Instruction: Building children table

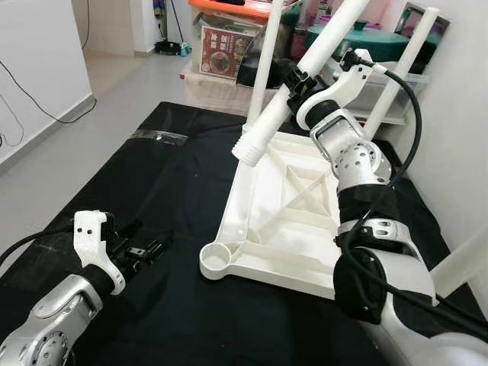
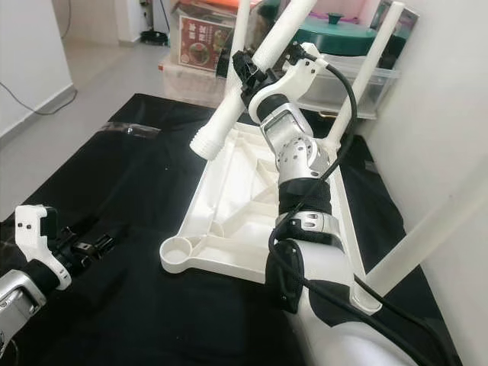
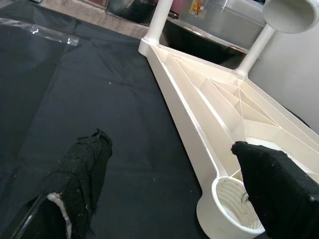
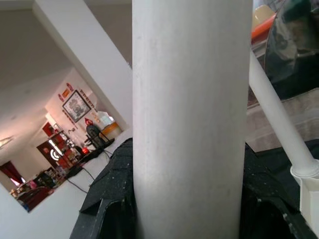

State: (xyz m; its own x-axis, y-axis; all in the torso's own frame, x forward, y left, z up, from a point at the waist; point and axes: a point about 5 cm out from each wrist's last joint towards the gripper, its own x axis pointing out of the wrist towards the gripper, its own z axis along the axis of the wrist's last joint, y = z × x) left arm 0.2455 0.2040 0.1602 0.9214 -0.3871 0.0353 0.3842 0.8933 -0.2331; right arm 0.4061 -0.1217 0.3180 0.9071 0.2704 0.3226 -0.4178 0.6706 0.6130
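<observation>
The white plastic tabletop (image 1: 282, 221) lies upside down on a black cloth (image 1: 152, 191) spread over a table, its ribbed underside facing up. Legs already stand in the far corners, one at the far left (image 1: 264, 61) and one at the far right (image 1: 402, 69), and another leg (image 2: 427, 232) rises at the near right. The near-left corner socket (image 1: 217, 261) is empty, a round cup with ridges inside.

The right tool (image 1: 297, 84) is clamped around the loose table leg (image 1: 293, 88), its black fingers (image 4: 107, 199) pressed to both sides of the tube partway along its length. The leg is held slanted in the air above the far part of the tabletop, its ribbed plug end (image 1: 248, 149) pointing down and left, well apart from the empty socket.

The left tool (image 1: 137, 252) is held well above the cloth at the near left, its fingers (image 3: 82, 169) spread apart and holding nothing, just beside the empty socket.

The leg looks like a hollow moulded tube: probably light and stiff, with a smooth skin that could slip or turn in a two-finger grip. Holding it closer to the plug end would likely give better control of the tip when seating it. The tabletop looks rigid but light, so it may slide on the cloth under pressure; the free tool could brace its rim near the socket.
</observation>
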